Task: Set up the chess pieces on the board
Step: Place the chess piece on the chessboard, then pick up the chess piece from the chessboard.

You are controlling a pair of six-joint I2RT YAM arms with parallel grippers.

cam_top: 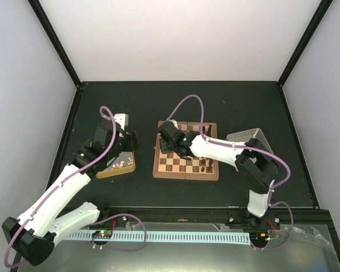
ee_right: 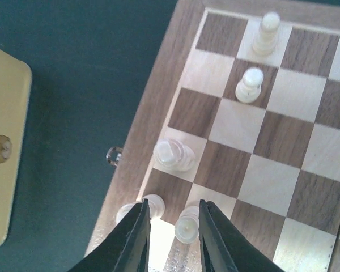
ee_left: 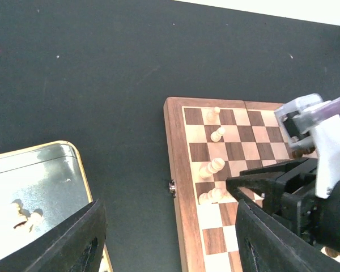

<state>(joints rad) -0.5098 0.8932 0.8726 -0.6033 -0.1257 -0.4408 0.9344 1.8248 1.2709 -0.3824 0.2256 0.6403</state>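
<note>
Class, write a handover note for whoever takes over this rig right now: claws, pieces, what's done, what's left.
Left claw: open, empty, near the tin, which holds a few cream pieces.
Right claw: open, low over the board at its tin-side edge, a small cream piece between its fingers.
Done: several cream ones along that edge, dark ones opposite.
Left: the tin's pieces; neither side looks complete.

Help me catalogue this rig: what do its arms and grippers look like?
The left arm and right arm have white shells, black joints and looping purple cables. The left gripper and right gripper each have two black, tapered fingers.
</note>
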